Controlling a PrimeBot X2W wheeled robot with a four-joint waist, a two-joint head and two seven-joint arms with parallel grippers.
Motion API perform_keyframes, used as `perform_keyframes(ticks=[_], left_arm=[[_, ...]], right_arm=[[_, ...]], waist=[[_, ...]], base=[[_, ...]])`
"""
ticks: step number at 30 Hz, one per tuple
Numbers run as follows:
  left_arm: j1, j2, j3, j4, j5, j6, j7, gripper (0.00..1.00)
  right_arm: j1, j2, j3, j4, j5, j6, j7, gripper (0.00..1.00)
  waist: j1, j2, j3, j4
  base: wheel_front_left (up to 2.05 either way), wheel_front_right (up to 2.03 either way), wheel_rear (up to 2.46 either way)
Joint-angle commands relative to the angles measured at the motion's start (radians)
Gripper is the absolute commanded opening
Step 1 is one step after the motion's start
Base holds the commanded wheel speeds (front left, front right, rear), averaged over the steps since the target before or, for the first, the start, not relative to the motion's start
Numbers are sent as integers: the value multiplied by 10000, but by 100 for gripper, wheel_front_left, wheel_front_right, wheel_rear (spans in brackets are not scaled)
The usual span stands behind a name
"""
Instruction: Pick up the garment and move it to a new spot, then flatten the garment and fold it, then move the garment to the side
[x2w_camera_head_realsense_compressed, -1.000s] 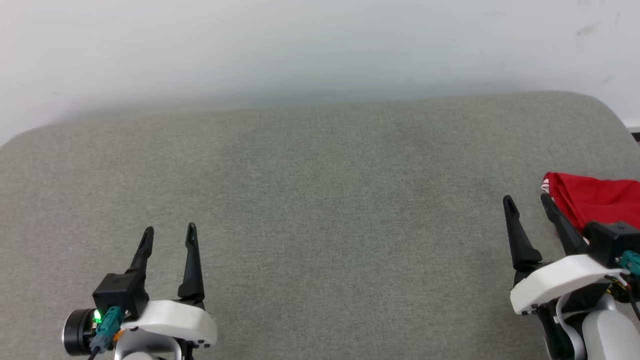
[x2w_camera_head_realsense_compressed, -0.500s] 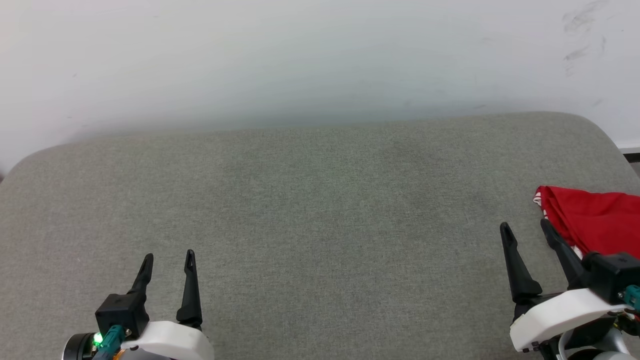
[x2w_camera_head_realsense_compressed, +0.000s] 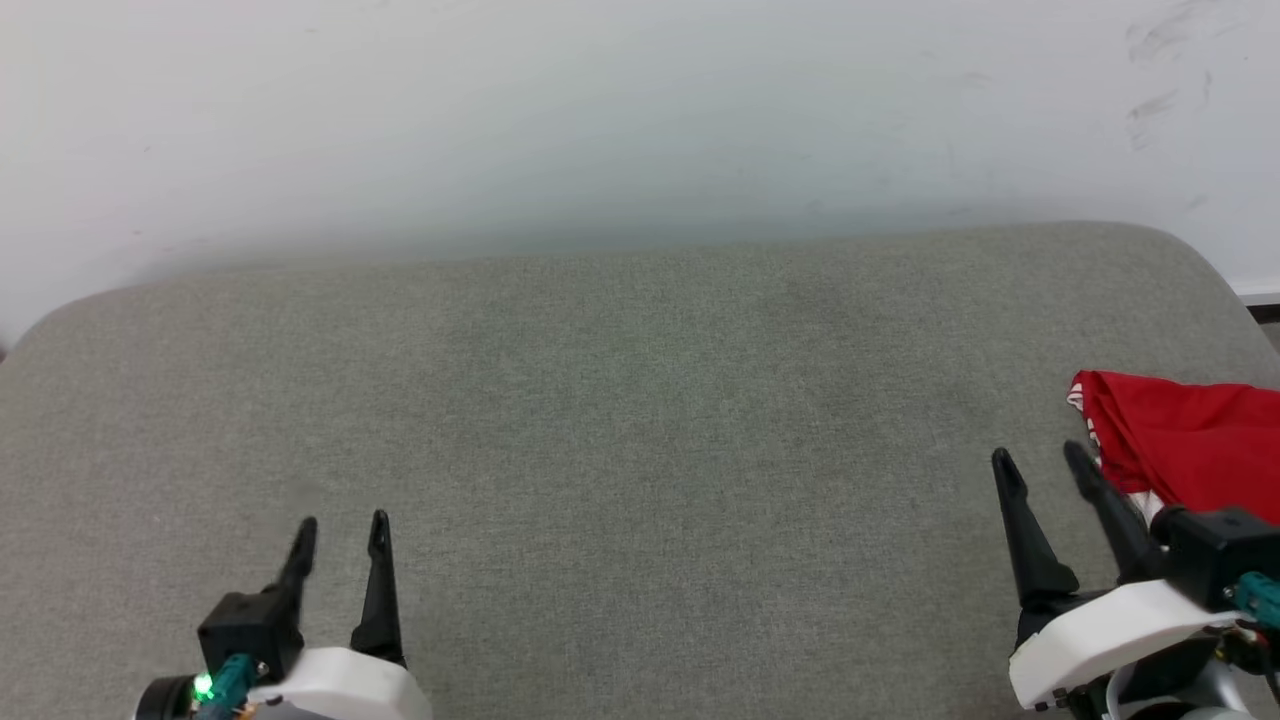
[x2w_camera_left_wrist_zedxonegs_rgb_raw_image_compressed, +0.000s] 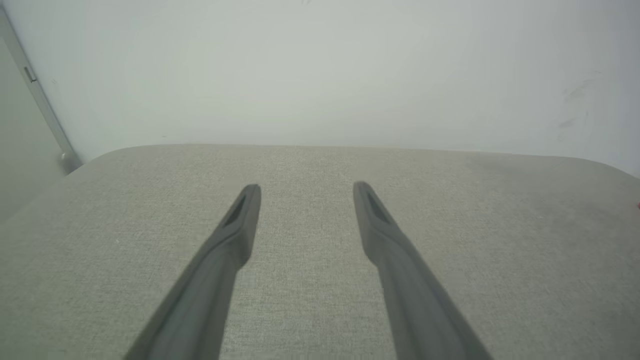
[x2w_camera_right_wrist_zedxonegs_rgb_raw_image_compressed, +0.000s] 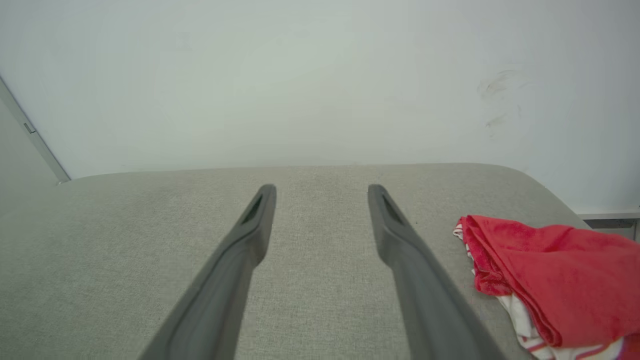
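Note:
The garment (x2w_camera_head_realsense_compressed: 1190, 440) is a folded red bundle with white striped trim at its edge, lying at the far right of the grey padded surface (x2w_camera_head_realsense_compressed: 640, 420). It also shows at the lower right of the right wrist view as the garment (x2w_camera_right_wrist_zedxonegs_rgb_raw_image_compressed: 550, 275). My right gripper (x2w_camera_head_realsense_compressed: 1040, 462) stands open just left of it, apart from the cloth, with nothing between its fingers. My left gripper (x2w_camera_head_realsense_compressed: 342, 525) is open at the lower left over bare fabric. In the wrist views the left gripper (x2w_camera_left_wrist_zedxonegs_rgb_raw_image_compressed: 306, 189) and right gripper (x2w_camera_right_wrist_zedxonegs_rgb_raw_image_compressed: 321, 190) both show spread fingers.
A pale wall (x2w_camera_head_realsense_compressed: 640, 120) rises right behind the grey surface, whose far corners are rounded. A dark strip of floor edge (x2w_camera_head_realsense_compressed: 1265, 300) shows past the right corner. A grey vertical rail (x2w_camera_left_wrist_zedxonegs_rgb_raw_image_compressed: 40, 100) stands at the left.
The head camera tilted up, so the whole picture slid downward. Both grippers sit lower in view and the right one drifted slightly left; the garment has not moved.

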Motion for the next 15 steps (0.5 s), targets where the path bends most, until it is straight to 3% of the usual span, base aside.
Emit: perform_keyframes(ticks=[1, 15], left_arm=[[26, -68, -30, 82, -14, -4, 4, 0], [-117, -678, 726, 442, -1952, -794, 557, 0]], right_arm=[[19, 4, 7, 116, 27, 0, -1, 0], [-212, -14, -110, 818, 2610, 0, -8, 0]], waist=[[1, 0, 0, -1], [1, 0, 16, 77]], base=[[0, 0, 0], [0, 0, 0]])
